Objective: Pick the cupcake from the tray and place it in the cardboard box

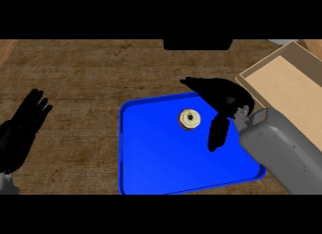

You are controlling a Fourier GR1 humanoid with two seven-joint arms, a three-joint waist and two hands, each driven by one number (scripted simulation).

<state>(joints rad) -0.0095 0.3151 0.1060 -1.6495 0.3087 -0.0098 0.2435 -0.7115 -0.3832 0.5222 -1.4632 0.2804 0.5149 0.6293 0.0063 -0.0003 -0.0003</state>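
Cupcake (pixel 189 119) sits on the blue tray (pixel 157 164) — right hand (pixel 224 97) spread open just beside it.

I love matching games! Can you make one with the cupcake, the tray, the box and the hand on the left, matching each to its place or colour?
1 cupcake
2 tray
3 cardboard box
4 left hand

A blue
B view's left edge
C on the tray
D upper right corner

Pairs: 1-C, 2-A, 3-D, 4-B
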